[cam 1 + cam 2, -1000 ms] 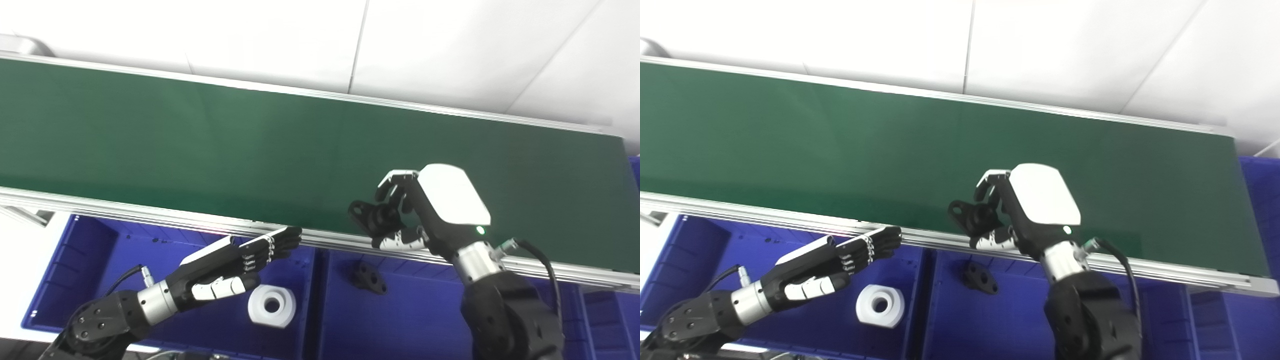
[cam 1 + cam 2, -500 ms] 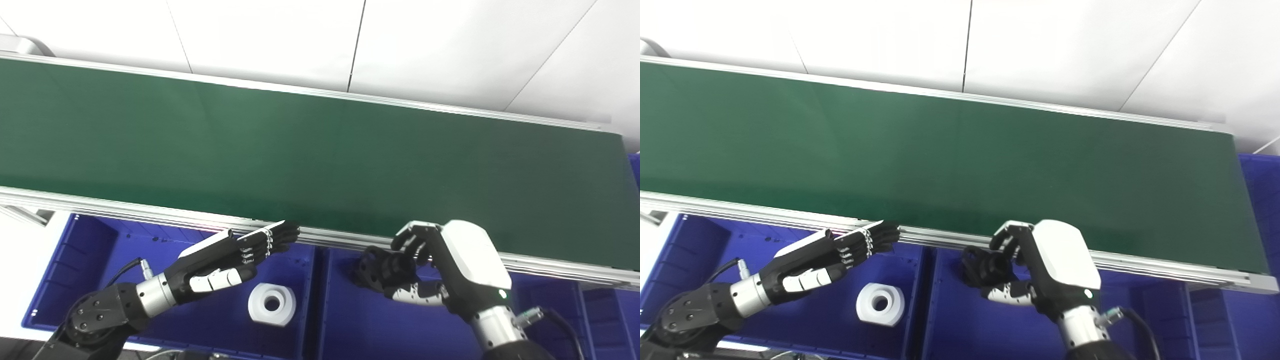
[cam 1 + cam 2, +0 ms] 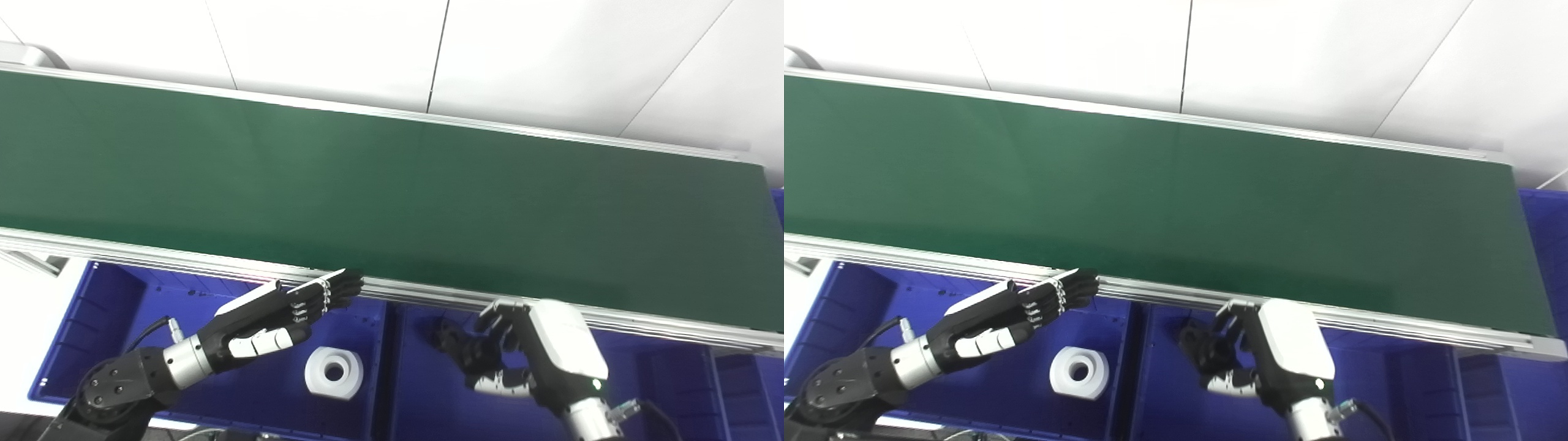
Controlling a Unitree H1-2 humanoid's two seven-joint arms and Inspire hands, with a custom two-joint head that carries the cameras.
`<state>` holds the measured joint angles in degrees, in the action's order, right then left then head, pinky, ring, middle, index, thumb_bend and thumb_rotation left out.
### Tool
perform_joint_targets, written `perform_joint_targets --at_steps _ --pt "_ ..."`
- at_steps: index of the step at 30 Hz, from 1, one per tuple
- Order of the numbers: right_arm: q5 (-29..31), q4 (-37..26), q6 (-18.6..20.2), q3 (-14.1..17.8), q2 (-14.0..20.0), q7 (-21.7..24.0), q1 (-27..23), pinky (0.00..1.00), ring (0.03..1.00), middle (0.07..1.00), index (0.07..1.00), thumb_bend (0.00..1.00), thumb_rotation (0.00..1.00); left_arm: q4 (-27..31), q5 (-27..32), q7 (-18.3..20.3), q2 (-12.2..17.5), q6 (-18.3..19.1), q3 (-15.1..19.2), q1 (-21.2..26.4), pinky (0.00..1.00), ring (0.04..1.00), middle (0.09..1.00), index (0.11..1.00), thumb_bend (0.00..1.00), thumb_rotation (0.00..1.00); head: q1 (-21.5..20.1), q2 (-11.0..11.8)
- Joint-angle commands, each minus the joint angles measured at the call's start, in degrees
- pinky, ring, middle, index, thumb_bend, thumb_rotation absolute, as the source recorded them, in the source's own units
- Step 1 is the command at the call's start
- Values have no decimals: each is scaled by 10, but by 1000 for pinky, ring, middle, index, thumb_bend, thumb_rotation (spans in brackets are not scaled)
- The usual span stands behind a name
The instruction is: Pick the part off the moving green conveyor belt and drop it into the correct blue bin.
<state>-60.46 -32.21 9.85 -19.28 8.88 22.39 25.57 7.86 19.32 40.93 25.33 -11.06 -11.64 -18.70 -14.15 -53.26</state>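
One green conveyor belt (image 3: 392, 184). Three blue bins: left bin (image 3: 110, 343) holds one white ring (image 3: 334, 372). Right hand (image 3: 520, 361) grips one black part (image 3: 456, 349) over the centre bin (image 3: 422, 398). Left hand (image 3: 275, 309): flat, empty.

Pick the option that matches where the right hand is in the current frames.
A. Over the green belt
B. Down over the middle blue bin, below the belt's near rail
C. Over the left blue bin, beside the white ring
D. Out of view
B. The right hand sits below the belt's near rail, over the middle blue bin, with a black part at its fingers.
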Motion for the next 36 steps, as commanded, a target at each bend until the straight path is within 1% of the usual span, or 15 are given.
perform_joint_targets --at_steps 1,6,10,14,19,20,21,23,25,31,32,33,34,36 --pt "6 2 -27 -10 0 -25 12 372 438 475 545 498 0 23 7 -2 9 -5 4 -4 1000 1000 1000 1000 418 745 1 1" --pt "8 44 -30 -26 3 -60 18 383 438 470 547 498 0 23 8 0 8 -7 5 -4 1000 1000 1000 1000 413 754 7 5" --pt "12 74 -40 -40 8 -96 22 386 439 476 542 499 0 19 4 0 8 -13 7 -5 1000 1000 1000 1000 408 752 7 6" --pt "7 57 -16 -50 6 -79 30 369 452 494 528 499 0 24 -2 -2 10 -12 8 -7 1000 1000 1000 1000 403 748 5 4" --pt "-4 49 -13 -49 11 -68 30 357 447 499 548 498 0 22 4 1 7 -10 6 -6 1000 1000 1000 1000 407 759 5 5" --pt "-6 50 -14 -48 12 -70 30 450 429 488 548 508 0 21 6 1 6 -10 6 -5 1000 1000 1000 1000 409 758 5 5" --pt "-8 50 -15 -48 13 -71 29 482 423 484 548 512 0 21 6 1 6 -11 6 -5 1000 1000 1000 1000 410 757 6 5" --pt "-14 50 -17 -48 14 -71 28 530 571 471 523 526 0 23 4 0 7 -12 7 -7 1000 1000 1000 1000 405 758 7 7" --pt "-17 51 -17 -48 15 -71 28 541 596 472 514 530 0 26 1 -2 8 -10 8 -8 1000 1000 1000 1000 399 759 7 7" --pt "-23 57 -17 -49 13 -73 24 557 619 470 515 530 0 27 0 -2 10 -12 9 -7 1000 1000 1000 1000 392 757 6 7" --pt "-27 57 -16 -49 13 -72 23 563 625 509 512 528 26 26 1 -1 10 -13 9 -7 1000 1000 1000 1000 389 755 6 7" --pt "-30 57 -15 -50 13 -71 23 571 635 588 504 525 78 26 2 0 10 -14 9 -6 1000 1000 1000 1000 385 755 6 7" --pt "-33 57 -14 -50 12 -69 22 567 635 638 498 523 114 26 3 0 10 -13 9 -6 1000 1000 1000 1000 383 753 7 8" --pt "-37 57 -14 -50 12 -69 23 562 633 650 497 523 124 26 5 1 10 -11 9 -6 1000 1000 1000 1000 383 752 7 8"
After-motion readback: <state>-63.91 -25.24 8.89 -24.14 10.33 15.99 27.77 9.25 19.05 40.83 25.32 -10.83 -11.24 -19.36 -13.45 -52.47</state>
